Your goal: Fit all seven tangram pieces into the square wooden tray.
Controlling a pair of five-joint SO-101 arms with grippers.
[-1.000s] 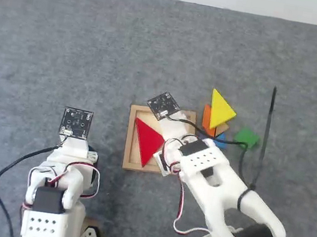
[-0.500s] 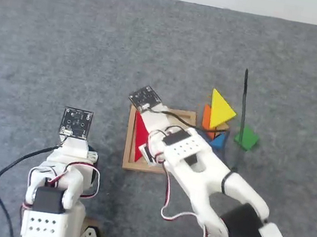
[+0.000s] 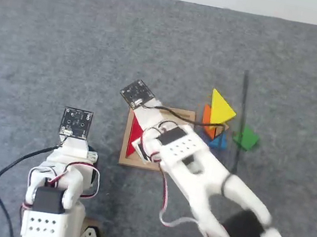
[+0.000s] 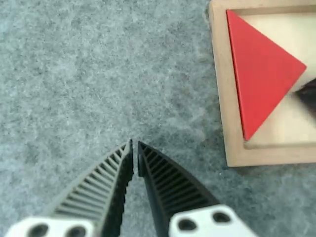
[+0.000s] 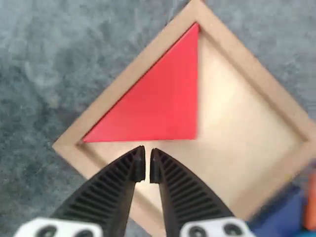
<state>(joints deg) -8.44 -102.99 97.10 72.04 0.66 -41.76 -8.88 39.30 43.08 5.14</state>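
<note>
The square wooden tray (image 3: 123, 159) lies in mid-table with a red triangle (image 3: 136, 130) in its left part. My right arm (image 3: 172, 148) reaches over it. In the right wrist view my right gripper (image 5: 146, 164) is shut and empty, just above the tray floor beside the red triangle (image 5: 158, 106) and near the rim (image 5: 121, 86). My left gripper (image 4: 135, 148) is shut over bare carpet, left of the tray (image 4: 219, 98) and red triangle (image 4: 256, 79). Yellow (image 3: 221, 109), orange (image 3: 206, 118), blue (image 3: 219, 141) and green (image 3: 245, 138) pieces lie right of the tray.
My left arm (image 3: 69, 158) stands at the lower left, apart from the tray. A black cable (image 3: 240, 120) from the right arm rises beside the loose pieces. Grey carpet stretches open behind and to the left.
My right arm has swung left across the tray, covering more of the red triangle. The tray seems nudged slightly left. The left arm has stayed still.
</note>
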